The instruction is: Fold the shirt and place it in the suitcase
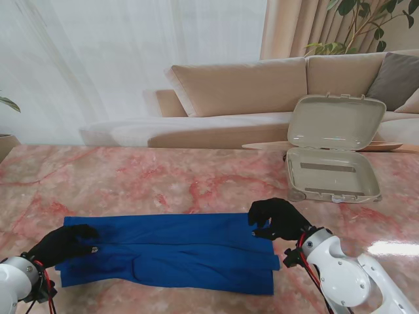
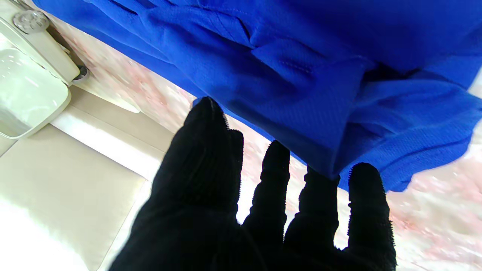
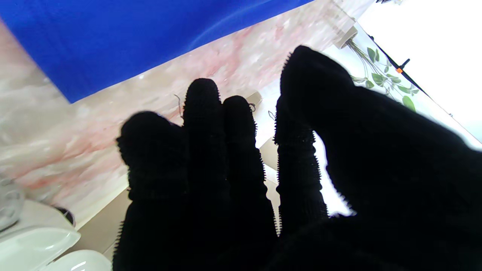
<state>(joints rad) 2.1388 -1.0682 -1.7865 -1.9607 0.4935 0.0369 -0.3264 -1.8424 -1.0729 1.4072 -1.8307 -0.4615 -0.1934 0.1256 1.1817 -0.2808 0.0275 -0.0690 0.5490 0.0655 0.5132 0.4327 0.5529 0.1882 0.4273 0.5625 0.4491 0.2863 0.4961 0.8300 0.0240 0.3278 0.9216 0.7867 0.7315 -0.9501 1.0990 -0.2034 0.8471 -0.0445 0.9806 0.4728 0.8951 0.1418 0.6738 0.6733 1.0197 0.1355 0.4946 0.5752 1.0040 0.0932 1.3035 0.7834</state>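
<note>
Now I see the blue shirt (image 1: pixel 170 252) lying folded lengthwise at six o'clock, suitcase (image 1: pixel 332 157) open at two; left hand (image 1: pixel 62 243) and right hand (image 1: pixel 278 218) hover over its ends, fingers loosely spread, gripping nothing

shirt (image 1: pixel 170 252) – plain blue | suitcase (image 1: pixel 330 157) – beige | table (image 1: pixel 131 176) – pink-veined marble

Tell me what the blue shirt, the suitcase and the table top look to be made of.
Shirt: soft knit fabric, matte; the left wrist view shows a fine mesh weave and limp folds.
Suitcase: probably hard moulded plastic, beige with a slight sheen; its open lid stands stiffly upright.
Table: polished pink marble or a marble-look surface; red veining and a bright glare patch near the right arm.
</note>
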